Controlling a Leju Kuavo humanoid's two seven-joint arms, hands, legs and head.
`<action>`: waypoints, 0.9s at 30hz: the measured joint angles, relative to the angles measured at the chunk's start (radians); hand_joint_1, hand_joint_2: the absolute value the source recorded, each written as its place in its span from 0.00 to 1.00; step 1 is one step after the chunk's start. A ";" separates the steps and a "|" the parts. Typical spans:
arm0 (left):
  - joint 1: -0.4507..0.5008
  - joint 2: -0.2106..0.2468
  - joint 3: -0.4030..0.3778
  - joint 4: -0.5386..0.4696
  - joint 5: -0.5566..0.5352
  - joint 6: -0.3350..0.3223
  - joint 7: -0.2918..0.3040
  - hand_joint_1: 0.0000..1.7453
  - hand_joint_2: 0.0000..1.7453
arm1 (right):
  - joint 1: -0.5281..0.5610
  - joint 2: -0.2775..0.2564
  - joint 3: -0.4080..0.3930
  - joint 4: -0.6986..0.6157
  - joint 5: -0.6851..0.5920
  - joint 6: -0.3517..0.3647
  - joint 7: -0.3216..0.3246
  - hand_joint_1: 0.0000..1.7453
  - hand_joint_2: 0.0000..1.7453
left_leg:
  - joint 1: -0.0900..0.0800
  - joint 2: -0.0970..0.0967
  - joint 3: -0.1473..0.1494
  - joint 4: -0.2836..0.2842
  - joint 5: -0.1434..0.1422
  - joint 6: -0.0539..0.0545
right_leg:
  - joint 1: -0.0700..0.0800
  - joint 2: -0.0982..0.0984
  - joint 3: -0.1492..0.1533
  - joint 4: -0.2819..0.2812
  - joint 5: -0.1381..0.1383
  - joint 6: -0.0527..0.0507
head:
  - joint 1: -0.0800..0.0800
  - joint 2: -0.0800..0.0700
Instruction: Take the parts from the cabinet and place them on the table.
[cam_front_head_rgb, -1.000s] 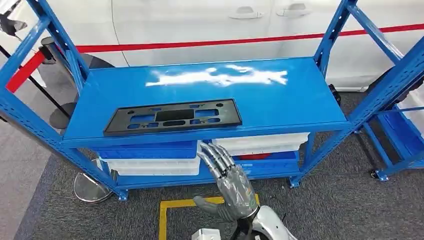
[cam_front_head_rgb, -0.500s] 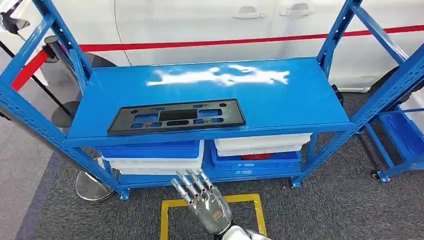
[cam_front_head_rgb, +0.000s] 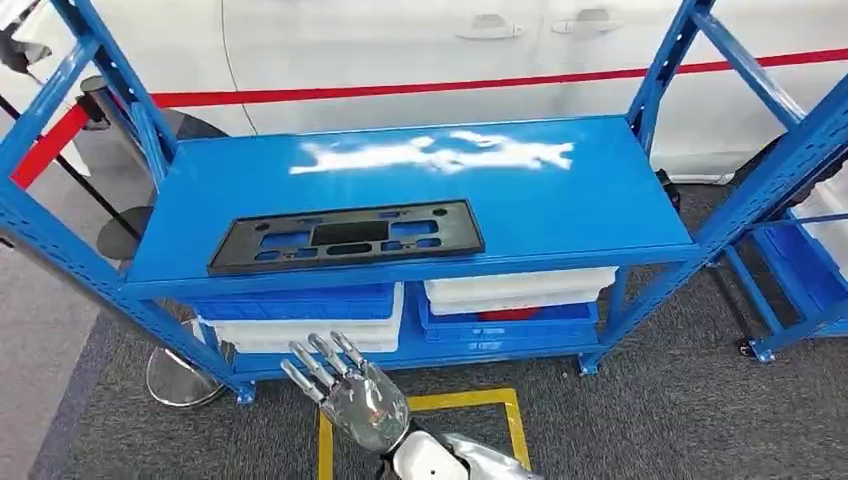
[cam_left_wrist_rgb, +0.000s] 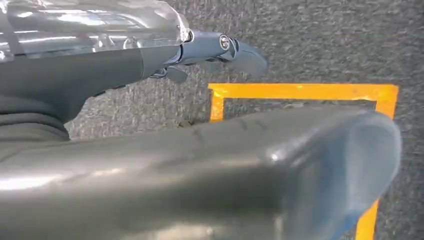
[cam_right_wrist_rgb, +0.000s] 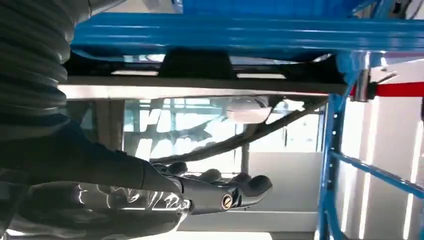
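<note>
Blue cabinet (cam_front_head_rgb: 600, 190): black part (cam_front_head_rgb: 345, 236) lies flat near the shelf's front edge. Your right hand (cam_front_head_rgb: 345, 395) hangs below it, released, fingers spread, holding nothing. Left hand (cam_left_wrist_rgb: 215, 47): open, holding nothing. Raise over the front lip, grip one long edge.

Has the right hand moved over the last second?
Yes: the right hand has swung left and down, away from the front edge of the blue rack.

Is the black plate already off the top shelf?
No, the black plate lies flat near the front edge of the blue top shelf, and the right hand is below it, holding nothing.
</note>
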 joint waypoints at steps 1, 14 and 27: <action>0.003 0.000 0.000 0.000 0.000 0.000 0.000 0.00 0.00 | -0.001 0.003 -0.001 0.002 0.000 -0.001 0.001 0.00 1.00 | 0.003 -0.001 -0.001 -0.002 0.000 0.008 | 0.001 0.000 -0.002 0.008 0.005 0.008 | 0.000 0.000; 0.003 0.000 -0.002 0.002 -0.002 -0.011 0.005 0.00 0.00 | -0.051 0.014 -0.047 0.011 0.000 -0.005 -0.007 0.00 1.00 | -0.008 -0.002 0.055 -0.007 -0.041 0.018 | 0.017 -0.001 -0.065 0.012 0.016 -0.020 | -0.002 0.000; 0.008 0.004 -0.002 0.004 -0.005 -0.011 0.009 0.00 0.00 | -0.048 0.026 -0.074 0.028 0.000 -0.006 -0.033 0.00 1.00 | 0.023 0.001 -0.082 0.135 -0.008 -0.045 | -0.006 0.005 0.018 -0.010 -0.009 -0.030 | -0.007 0.000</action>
